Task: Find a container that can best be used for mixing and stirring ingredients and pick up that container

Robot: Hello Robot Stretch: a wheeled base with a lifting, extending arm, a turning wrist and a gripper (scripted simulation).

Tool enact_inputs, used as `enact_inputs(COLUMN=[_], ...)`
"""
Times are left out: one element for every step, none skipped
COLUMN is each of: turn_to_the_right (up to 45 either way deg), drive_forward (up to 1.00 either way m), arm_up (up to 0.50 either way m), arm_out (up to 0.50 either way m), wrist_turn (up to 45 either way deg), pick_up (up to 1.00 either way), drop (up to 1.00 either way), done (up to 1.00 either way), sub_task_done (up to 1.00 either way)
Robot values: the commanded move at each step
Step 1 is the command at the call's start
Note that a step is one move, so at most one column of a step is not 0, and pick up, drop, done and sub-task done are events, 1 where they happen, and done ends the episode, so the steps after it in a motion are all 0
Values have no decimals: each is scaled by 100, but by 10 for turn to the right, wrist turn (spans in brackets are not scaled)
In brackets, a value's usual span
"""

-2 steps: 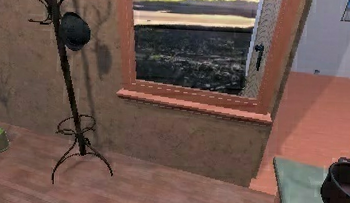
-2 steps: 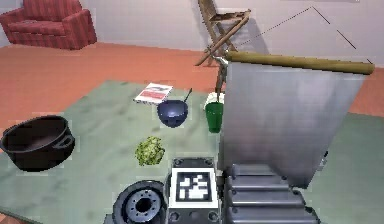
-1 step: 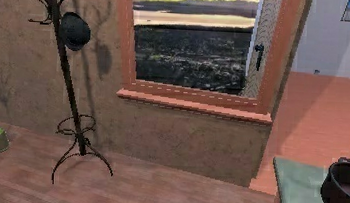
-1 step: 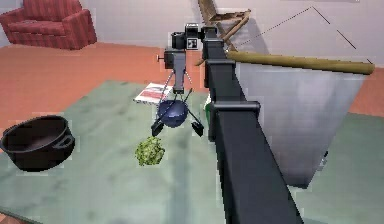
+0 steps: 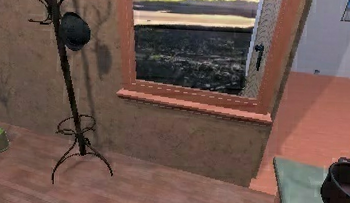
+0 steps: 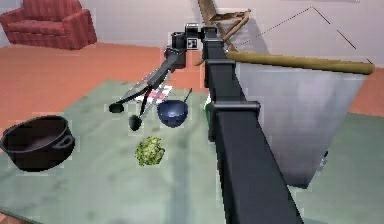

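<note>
Arm side view. The arm (image 6: 240, 130) reaches over the green tabletop (image 6: 90, 190), with the claw (image 6: 126, 113) at its far end. Whether the claw is released or clenched cannot be told, nor whether it holds anything. The dark blue bowl (image 6: 172, 112), the likeliest mixing container, sits on the tabletop just beside the claw, between its fingers and the arm. A green leafy lump (image 6: 150, 150) lies near the claw, on the robot's side of it. A black pot (image 6: 38, 140) stands well apart from the claw, on the side away from the arm. The bowl is probably rigid, smooth, fairly light and possibly breakable. Its round wall offers little purchase, so the rim is the best place to take hold.
</note>
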Motion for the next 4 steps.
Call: enact_inputs(turn_to_the_right=[0,0,0,0], drive_forward=[0,0,0,0], arm_up=[0,0,0,-26], arm_out=[0,0,0,0], wrist_turn=[450,450,270,0], pick_up=[0,0,0,0], drop=[0,0,0,0], done=[0,0,0,0], sub_task_done=[0,0,0,0])
